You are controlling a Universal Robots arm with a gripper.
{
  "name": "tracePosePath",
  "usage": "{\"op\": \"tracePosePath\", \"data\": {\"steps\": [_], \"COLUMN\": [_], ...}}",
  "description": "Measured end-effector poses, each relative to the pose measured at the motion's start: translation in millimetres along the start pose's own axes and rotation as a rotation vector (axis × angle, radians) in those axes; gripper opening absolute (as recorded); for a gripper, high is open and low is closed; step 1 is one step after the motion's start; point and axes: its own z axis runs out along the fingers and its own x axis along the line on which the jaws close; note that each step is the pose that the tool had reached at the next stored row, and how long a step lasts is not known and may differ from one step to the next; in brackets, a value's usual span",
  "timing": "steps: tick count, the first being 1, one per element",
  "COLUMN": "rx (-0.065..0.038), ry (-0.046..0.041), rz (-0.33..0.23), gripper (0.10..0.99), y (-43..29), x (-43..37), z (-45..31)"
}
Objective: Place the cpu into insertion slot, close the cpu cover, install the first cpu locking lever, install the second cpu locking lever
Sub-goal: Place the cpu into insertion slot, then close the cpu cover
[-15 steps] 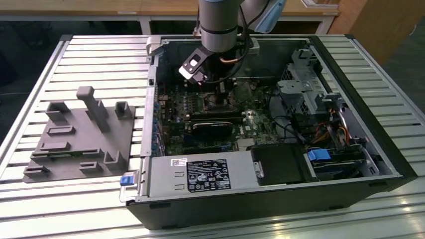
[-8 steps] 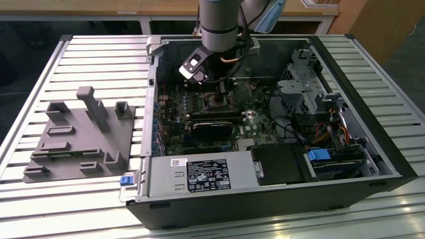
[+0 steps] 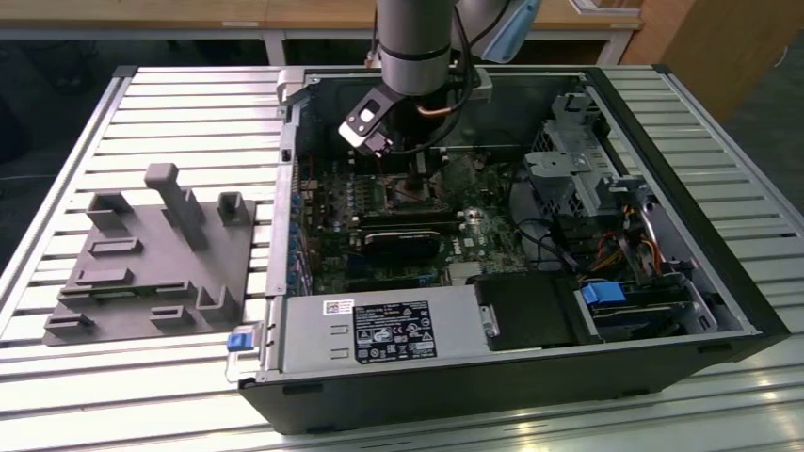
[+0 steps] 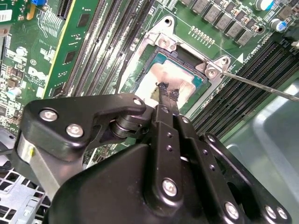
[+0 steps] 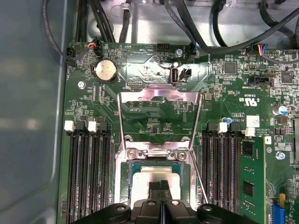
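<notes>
Jaws sit nearest the lens in both wrist views — closed tip to tip, gripping nothing, their tips down at the pale face of the cpu (image 4: 159, 77). Whether they press it or hover just off it cannot be told. That cpu lies flat inside the slot (image 4: 139, 65), so it is straight under the jaws, not off to either side. Beyond the slot from the jaws stands the cover (image 5: 161, 96), swung open on its hinge, its window framing bare board (image 5: 233, 116); upright or laid back, I cannot tell. One thin lever (image 4: 261, 86) runs loose beside the slot, its long axis along the slot's side. In the exterior view the arm (image 3: 415, 47) reaches down into the case (image 3: 703, 311) on the surface (image 3: 188, 113). I judge the cpu seated — cover and levers not yet done.
</notes>
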Motion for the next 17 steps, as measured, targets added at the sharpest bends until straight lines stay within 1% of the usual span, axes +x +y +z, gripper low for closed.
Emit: {"op": "tracePosePath", "data": {"steps": [7,17], "rx": [0.000,0.000], "ry": [-0.0002,-0.0001], "rz": [0.000,0.000], "gripper": [0.106,0.106], "y": [0.1,0.6], "x": [-0.1,-0.1], "z": [-1.5,-7.8]}}
